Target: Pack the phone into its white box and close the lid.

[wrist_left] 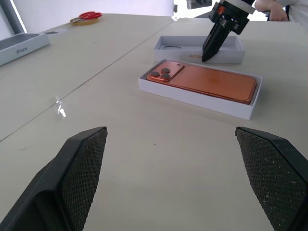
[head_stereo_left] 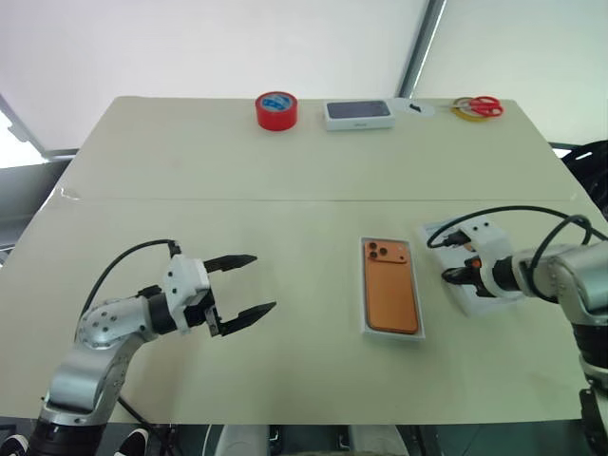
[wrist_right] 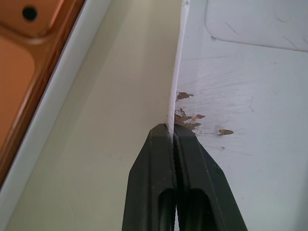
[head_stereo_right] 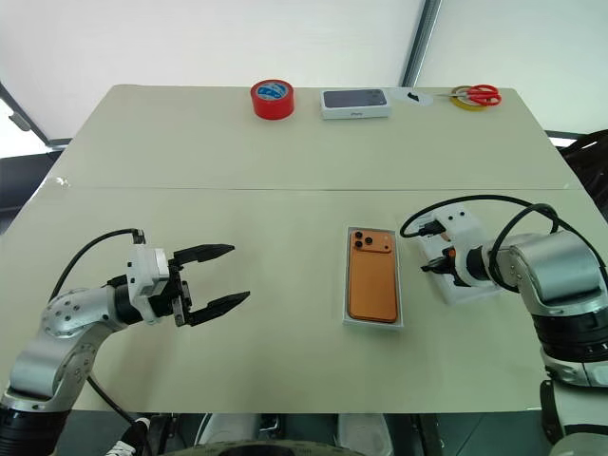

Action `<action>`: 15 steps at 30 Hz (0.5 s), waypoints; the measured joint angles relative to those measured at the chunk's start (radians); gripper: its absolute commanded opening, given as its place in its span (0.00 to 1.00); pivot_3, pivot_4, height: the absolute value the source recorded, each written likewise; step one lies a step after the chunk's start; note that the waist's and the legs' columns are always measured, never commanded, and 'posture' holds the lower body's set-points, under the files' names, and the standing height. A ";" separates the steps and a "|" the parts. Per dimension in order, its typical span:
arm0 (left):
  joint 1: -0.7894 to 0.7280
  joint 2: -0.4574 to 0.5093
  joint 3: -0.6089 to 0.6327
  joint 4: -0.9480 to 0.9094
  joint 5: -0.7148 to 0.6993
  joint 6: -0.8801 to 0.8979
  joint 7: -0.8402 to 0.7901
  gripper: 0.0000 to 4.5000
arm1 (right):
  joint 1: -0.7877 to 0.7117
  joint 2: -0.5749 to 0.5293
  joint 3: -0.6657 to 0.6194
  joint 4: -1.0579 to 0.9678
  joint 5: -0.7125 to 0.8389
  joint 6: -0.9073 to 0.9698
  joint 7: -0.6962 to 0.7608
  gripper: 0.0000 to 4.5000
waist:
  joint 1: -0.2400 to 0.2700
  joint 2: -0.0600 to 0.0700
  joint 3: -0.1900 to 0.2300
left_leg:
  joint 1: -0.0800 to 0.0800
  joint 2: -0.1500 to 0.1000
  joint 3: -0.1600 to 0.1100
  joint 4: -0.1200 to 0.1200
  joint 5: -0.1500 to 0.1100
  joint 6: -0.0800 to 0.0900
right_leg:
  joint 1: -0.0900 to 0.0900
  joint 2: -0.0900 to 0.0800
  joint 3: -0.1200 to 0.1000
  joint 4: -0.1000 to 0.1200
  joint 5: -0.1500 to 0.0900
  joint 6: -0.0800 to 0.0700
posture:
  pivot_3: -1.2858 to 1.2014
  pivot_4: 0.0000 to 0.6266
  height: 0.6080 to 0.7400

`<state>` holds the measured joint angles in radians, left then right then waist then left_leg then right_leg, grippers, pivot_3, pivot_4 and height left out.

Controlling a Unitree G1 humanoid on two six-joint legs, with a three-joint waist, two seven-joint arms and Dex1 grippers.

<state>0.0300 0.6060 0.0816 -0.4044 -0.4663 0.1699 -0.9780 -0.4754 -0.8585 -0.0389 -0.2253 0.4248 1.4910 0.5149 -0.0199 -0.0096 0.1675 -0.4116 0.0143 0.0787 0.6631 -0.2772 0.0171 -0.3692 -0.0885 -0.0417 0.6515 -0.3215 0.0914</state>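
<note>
The orange phone (head_stereo_left: 391,290) lies camera side up inside the white box (wrist_left: 192,98) at the middle of the table. Just right of the box rests the lid (head_stereo_right: 470,290), open side up. My right gripper (wrist_right: 171,131) points down at the lid's wall on the side nearest the box. It is shut on that thin white wall, which runs up from between its fingertips. My left gripper (head_stereo_left: 263,282) hovers open over the bare table well to the left of the box, aimed towards it with nothing between its fingers.
Along the far edge stand a red tape roll (head_stereo_left: 276,110), a white box with a dark top (head_stereo_left: 358,114), a thin white insert (head_stereo_left: 418,107) and red scissors (head_stereo_left: 480,105) on a yellow ring. A seam (head_stereo_left: 237,199) crosses the table's middle.
</note>
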 measured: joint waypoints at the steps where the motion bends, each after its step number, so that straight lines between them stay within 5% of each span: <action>1: -0.003 0.000 0.000 0.003 -0.002 0.003 0.001 0.88 | -0.004 0.018 -0.013 0.014 -0.007 -0.019 -0.008 0.00 | 0.000 0.000 0.000 | 0.000 0.000 0.000 0.000 0.000 0.000 | 0.000 0.000 0.000 0.000 0.000 0.000 | 0.52 0.24 0.92; 9: -0.092 -0.025 -0.014 0.062 -0.038 0.086 0.031 0.01 | -0.211 0.306 -0.283 0.035 0.095 -0.197 -0.042 0.00 | 0.008 0.004 0.002 | -0.002 0.000 0.001 0.000 0.002 -0.002 | -0.002 0.002 0.000 0.002 0.000 0.001 | 0.52 0.24 0.92; 15: -0.155 -0.089 -0.035 0.111 0.003 0.085 0.117 0.01 | -0.147 0.629 -0.472 -0.146 0.406 0.034 -0.064 0.00 | 0.009 0.003 0.002 | -0.003 0.000 0.001 0.001 0.000 0.001 | -0.003 0.002 0.000 0.004 0.000 0.001 | 0.52 0.24 0.92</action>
<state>-0.1250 0.5165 0.0465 -0.2931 -0.4634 0.2553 -0.8615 -0.6224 -0.2291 -0.5104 -0.3708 0.8306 1.5248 0.4511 -0.0109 -0.0064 0.1694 -0.4146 0.0141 0.0793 0.6642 -0.2770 0.0178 -0.3723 -0.0868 -0.0418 0.6552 -0.3210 0.0923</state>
